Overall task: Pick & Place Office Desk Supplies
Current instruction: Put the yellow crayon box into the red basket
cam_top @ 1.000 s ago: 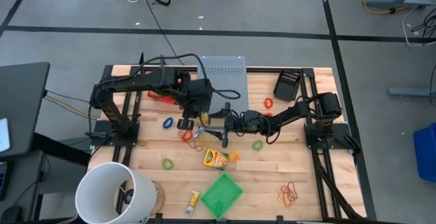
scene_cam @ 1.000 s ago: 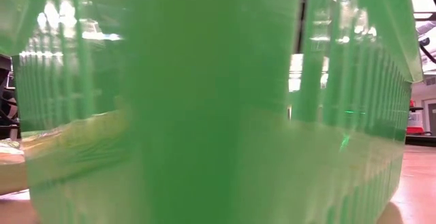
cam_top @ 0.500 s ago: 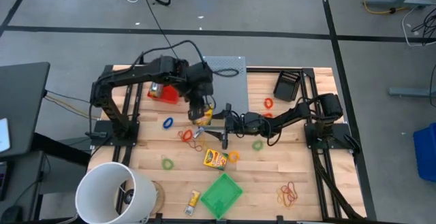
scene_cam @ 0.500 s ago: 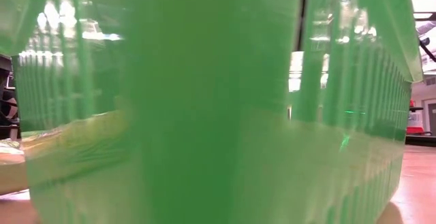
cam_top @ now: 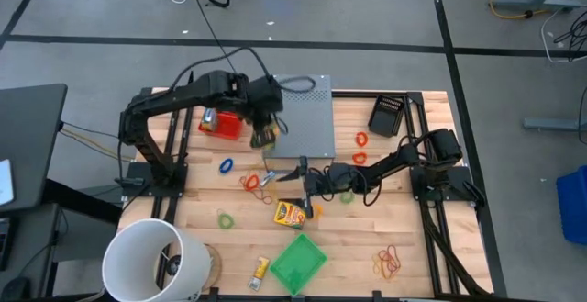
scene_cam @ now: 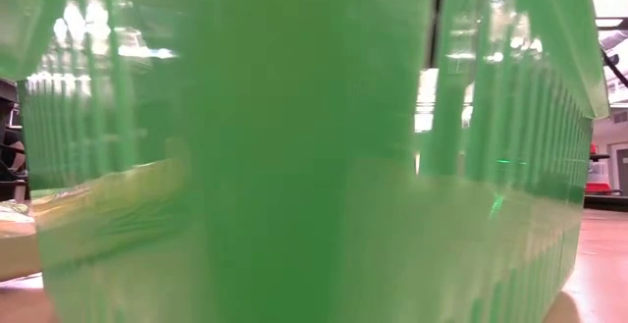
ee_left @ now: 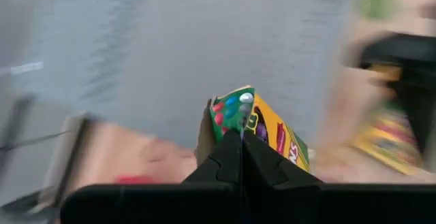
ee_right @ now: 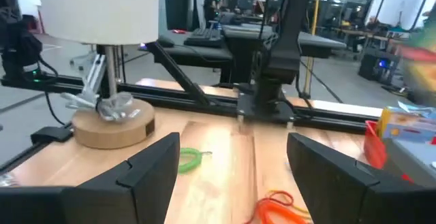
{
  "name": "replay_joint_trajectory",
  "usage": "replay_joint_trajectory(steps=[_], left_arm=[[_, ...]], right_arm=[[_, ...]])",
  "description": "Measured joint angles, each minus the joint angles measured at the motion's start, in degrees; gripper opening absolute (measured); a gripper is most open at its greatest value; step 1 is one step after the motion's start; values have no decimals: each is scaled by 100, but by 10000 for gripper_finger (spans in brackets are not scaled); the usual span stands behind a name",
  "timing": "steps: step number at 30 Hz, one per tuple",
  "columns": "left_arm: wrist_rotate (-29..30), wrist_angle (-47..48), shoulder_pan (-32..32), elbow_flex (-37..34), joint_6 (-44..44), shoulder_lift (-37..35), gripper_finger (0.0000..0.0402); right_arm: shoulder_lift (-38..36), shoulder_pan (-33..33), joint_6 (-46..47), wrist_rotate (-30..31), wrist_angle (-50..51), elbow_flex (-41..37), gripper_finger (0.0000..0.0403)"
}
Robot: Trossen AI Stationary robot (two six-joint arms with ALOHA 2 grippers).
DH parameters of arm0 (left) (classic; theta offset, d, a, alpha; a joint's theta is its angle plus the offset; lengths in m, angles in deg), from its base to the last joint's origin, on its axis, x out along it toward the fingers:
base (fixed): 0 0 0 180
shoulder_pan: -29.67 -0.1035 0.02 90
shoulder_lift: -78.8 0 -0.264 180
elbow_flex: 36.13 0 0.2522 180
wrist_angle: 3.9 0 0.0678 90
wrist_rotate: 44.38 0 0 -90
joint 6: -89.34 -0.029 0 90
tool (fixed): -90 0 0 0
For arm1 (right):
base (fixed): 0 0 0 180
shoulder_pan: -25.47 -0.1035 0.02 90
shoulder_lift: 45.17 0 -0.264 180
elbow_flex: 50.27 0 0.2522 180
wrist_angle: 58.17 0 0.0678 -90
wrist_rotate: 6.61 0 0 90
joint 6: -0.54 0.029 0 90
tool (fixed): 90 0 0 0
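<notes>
My left gripper [cam_top: 264, 135] hangs over the left edge of the grey perforated metal box [cam_top: 307, 123], shut on a yellow-orange printed packet [ee_left: 272, 132]. My right gripper [cam_top: 300, 177] stands open and low over mid-table, pointing toward the left edge, with nothing between its fingers [ee_right: 153, 166]. A second yellow packet [cam_top: 290, 213] lies flat just on its near side. Rubber bands lie scattered on the wood: blue [cam_top: 226, 165], orange-red [cam_top: 251, 183], green [cam_top: 226, 219] and green [cam_top: 347, 195]. My left gripper pinches the packet's green-printed end [ee_left: 231, 112] between its two shut fingers. The fingers come slanting down from the table's left. The packet juts out past the fingertips, lifted clear above the box's edge.
A big white lamp [cam_top: 151, 261] stands at the near left corner. A green basket [cam_top: 298, 261] sits at the near edge and fills the low view. Also there: a black mesh holder [cam_top: 387, 114], a red item [cam_top: 223, 125], a small yellow packet [cam_top: 261, 268] and a rubber-band pile [cam_top: 388, 262].
My left gripper has risen from mid-table and swung toward the far edge, rolling as it went. It carries the yellow-orange packet, now clear of the wood and over the grey box's edge. My right gripper has drifted slightly toward the near edge, still open.
</notes>
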State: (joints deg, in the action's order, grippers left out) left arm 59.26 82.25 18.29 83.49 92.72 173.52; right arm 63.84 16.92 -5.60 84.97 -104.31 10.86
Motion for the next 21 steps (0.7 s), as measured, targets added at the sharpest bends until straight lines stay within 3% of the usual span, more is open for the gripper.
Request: replay_joint_trajectory(steps=[3, 7, 12, 21], left_arm=[[598, 125, -20, 0, 153, 0, 3], [665, 140, 13, 0, 271, -44, 3], [1225, -5, 0, 0, 616, -244, 3], [-44, -1067, 117, 0, 693, -634, 3]], right_arm=[[0, -26, 36, 95, 32, 0, 279], [0, -179, 75, 88, 255, 0, 279], [0, -409, 60, 121, 457, 0, 279], [0, -736, -263, 121, 623, 0, 279]])
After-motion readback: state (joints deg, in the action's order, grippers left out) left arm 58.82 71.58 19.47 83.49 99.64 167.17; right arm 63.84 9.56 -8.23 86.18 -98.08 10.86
